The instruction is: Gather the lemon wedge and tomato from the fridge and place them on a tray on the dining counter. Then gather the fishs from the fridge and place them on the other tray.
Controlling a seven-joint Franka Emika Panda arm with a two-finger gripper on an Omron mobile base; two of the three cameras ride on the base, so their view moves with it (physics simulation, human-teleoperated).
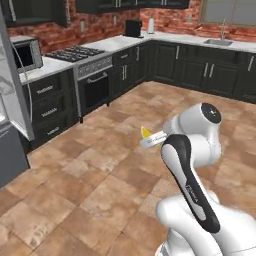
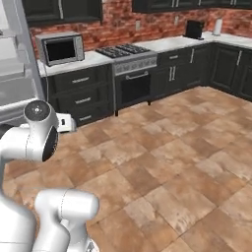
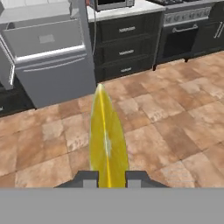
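A bright yellow lemon wedge (image 3: 107, 140) stands edge-on between my two dark fingertips, with my gripper (image 3: 109, 178) shut on it. From the left base view the lemon wedge (image 1: 145, 132) peeks out as a small yellow tip at the end of the hand, above the tiled floor. The grey fridge (image 3: 48, 57) stands at the upper left of the hand view, with its door (image 1: 15, 95) swung open at the left edge of the left base view. Tomato, fishs, trays and dining counter are out of view.
Dark cabinets with a white counter (image 1: 115, 42) run along the brick wall, holding a microwave (image 2: 60, 48), a stove with oven (image 2: 129, 66) and a sink (image 1: 217, 42). Open terracotta tile floor (image 2: 172, 162) spreads ahead of the arm.
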